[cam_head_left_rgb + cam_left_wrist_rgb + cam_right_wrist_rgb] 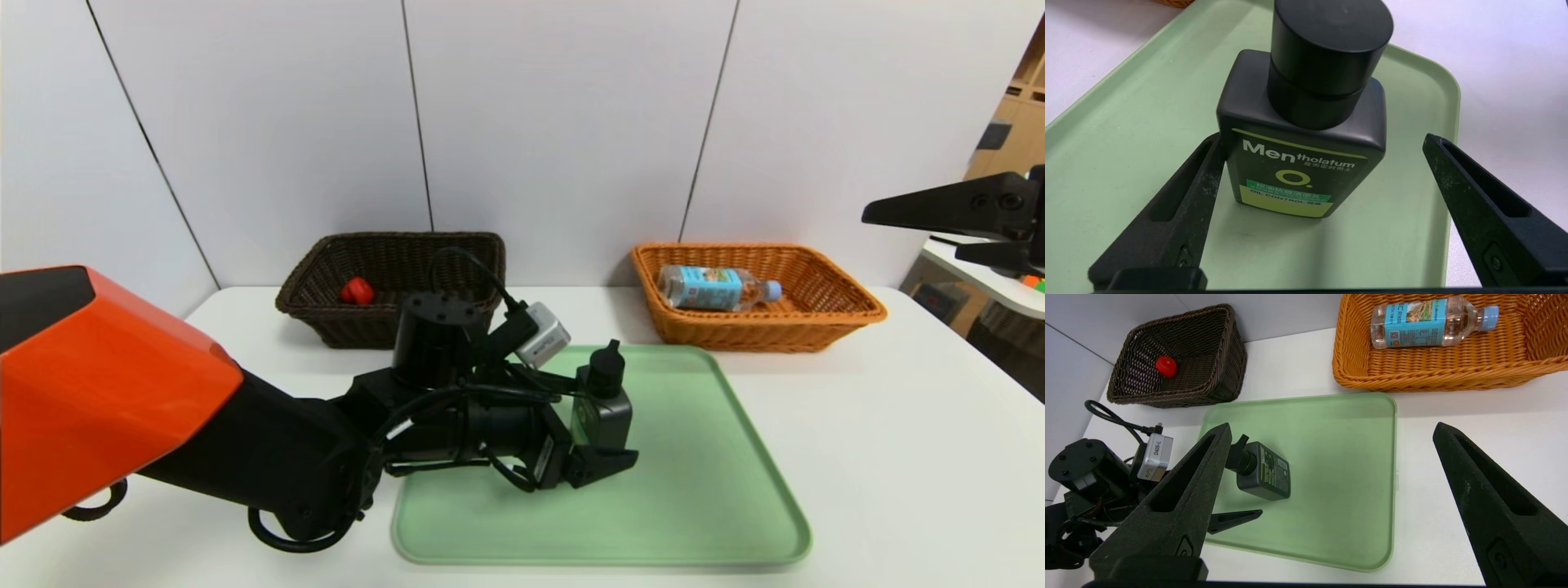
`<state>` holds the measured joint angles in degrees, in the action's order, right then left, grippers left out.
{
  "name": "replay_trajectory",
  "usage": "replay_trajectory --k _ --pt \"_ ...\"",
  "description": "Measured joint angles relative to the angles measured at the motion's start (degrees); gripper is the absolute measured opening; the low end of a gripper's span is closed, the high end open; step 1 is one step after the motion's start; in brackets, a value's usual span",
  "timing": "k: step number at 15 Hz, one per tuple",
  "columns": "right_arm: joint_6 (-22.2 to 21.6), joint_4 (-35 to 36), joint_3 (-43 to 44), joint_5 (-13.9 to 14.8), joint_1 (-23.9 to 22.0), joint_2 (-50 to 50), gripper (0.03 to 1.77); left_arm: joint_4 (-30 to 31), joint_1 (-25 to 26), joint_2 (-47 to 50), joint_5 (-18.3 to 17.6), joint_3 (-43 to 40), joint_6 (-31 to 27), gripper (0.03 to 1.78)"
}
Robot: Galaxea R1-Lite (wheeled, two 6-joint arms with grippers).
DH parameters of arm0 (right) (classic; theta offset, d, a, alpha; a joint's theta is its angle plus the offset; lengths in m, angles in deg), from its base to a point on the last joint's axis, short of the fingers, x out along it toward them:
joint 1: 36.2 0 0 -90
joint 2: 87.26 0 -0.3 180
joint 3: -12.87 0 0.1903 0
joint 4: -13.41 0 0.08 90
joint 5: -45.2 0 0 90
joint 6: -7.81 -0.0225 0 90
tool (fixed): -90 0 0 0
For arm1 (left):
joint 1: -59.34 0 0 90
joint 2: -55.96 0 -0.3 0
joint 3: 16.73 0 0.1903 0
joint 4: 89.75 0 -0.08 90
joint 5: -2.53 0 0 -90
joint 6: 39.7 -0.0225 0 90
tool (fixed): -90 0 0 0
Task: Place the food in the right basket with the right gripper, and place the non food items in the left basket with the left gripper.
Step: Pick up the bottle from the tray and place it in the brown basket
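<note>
L gripper point(1323, 151) is nearest the work: jaws wide, one on each side of the black bottle point(1306, 163), nothing gripped. One jaw sits right by the bottle's edge, maybe touching; the other stands well apart. Prob. set that way so closing takes the body across its label face, w/ the big black pump collar left free. Bottle is upright on the green tray point(694, 523), near the tray's middle, so L arm's reach makes sense: non-food → L basket. Uneven gap = risk of a nudge or tip on closing; I'd centre first.

Bottle label, L wrist view: "Mentholatum", "O.", "OIL CONTROL", plus Chinese txt. Face-wash type stuff, I'd judge, so non-food. Camera on L arm reads "D405-L" in the R wrist view.

R gripper point(1331, 457) is off to the R, above the counter point(922, 425), jaws wide & holding nothing; idle, prob. kept out of L arm's way.

Farther back, dark basket point(392, 322) on L w/ a small red item point(357, 291) in it; can't tell what it is. Orange basket point(759, 335) on R has a clear drink bottle point(710, 288) on its side, blue cap, blue label w/ Chinese txt + a code square; drink = food side, fits. Behind all: white wall panels point(563, 122).
</note>
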<state>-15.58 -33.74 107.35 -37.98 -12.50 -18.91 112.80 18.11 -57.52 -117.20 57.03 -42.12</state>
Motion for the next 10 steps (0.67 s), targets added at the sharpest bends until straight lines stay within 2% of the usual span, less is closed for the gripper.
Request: replay_trajectory --k 5,10 --pt "-0.1 0.0 0.0 -0.1 0.0 0.0 1.7 7.9 0.0 -4.0 2.0 0.6 0.5 1.69" --pt "-0.1 0.0 -0.1 -0.2 0.0 0.1 1.7 8.6 0.0 -6.1 2.0 0.7 1.3 1.69"
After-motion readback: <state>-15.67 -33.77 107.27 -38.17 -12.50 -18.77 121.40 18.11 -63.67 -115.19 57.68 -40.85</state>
